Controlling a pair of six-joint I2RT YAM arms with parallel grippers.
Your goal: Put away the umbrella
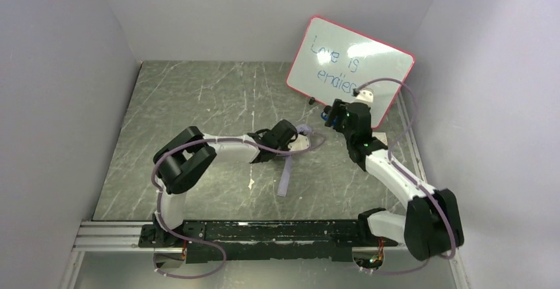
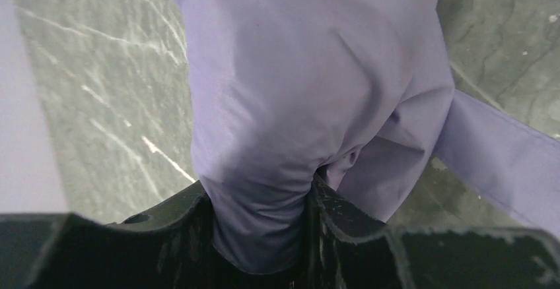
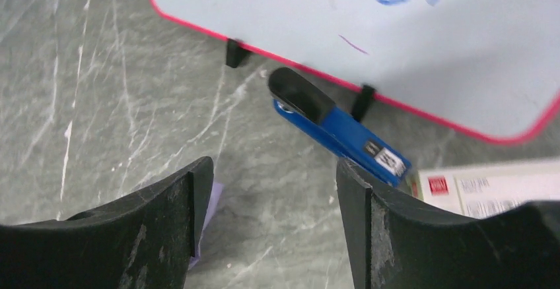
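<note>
Left claw (image 2: 261, 193) pinches the umbrella (image 2: 297, 71) by its soft, slippery cloth, right claw (image 3: 274, 190) hangs released; I'd regrip nearer its stiff middle, seemingly hidden under folds.

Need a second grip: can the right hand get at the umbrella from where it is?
Probably yes: the right hand is open, empty and close beside the umbrella, nothing between them; the left hand grips it from the other side.
</note>
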